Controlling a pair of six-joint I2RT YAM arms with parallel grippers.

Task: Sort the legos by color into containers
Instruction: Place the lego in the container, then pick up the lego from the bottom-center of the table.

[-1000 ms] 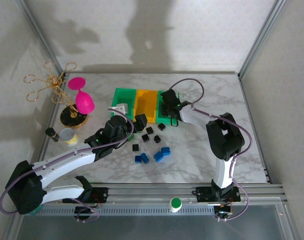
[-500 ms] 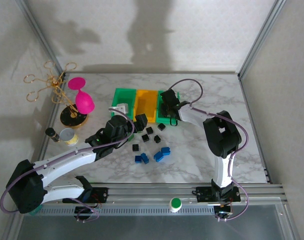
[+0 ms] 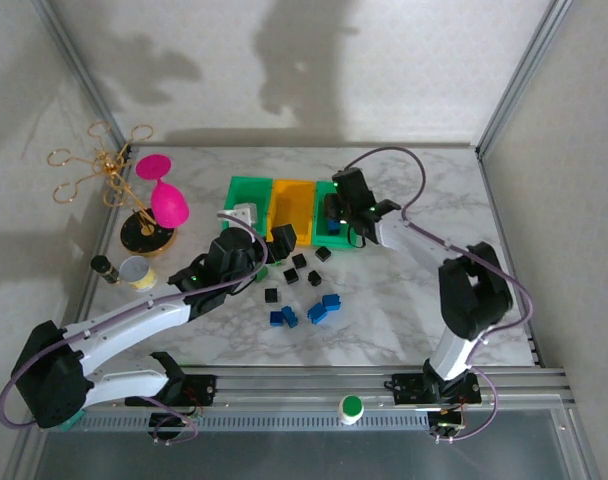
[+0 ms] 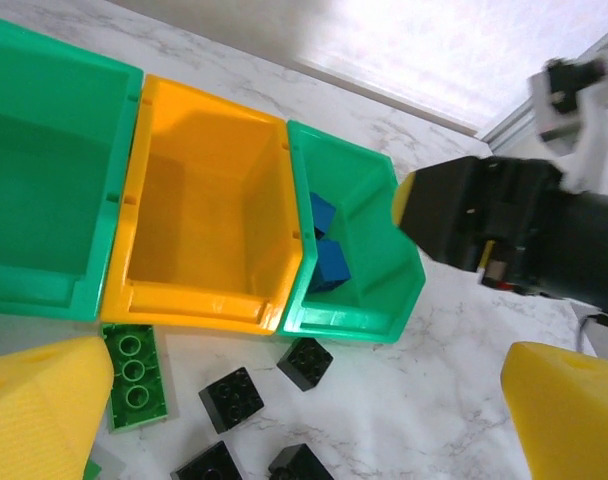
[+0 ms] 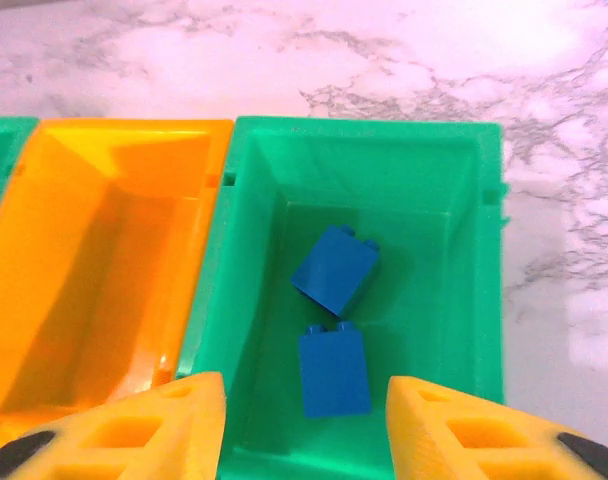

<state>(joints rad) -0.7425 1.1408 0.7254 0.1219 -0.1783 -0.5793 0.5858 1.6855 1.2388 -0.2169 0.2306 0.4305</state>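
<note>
My right gripper [image 5: 306,425] hangs open over the right green container [image 5: 474,290]; two blue legos [image 5: 335,270] [image 5: 334,368] lie on its floor, free of the yellow fingers [image 5: 164,420]. From above, that gripper [image 3: 334,218] sits over the same bin [image 3: 336,238], next to the orange container [image 3: 292,208] and the left green container [image 3: 246,195]. My left gripper [image 3: 274,255] is wide open just in front of the bins, above a flat green lego [image 4: 132,375] and black legos [image 4: 232,398] [image 4: 305,362]. More black legos [image 3: 300,261] and blue legos [image 3: 319,312] are scattered on the marble.
A gold stand [image 3: 109,170] with pink cups [image 3: 164,200] stands at the left, with a small jar [image 3: 136,270] in front of it. The white object [image 3: 242,215] by the left green bin is part of my left arm. A green round button [image 3: 351,406] sits on the front rail.
The right gripper has opened and drawn up and back from the right green bin, its arm's elbow swinging right. The left arm has hardly moved.
</note>
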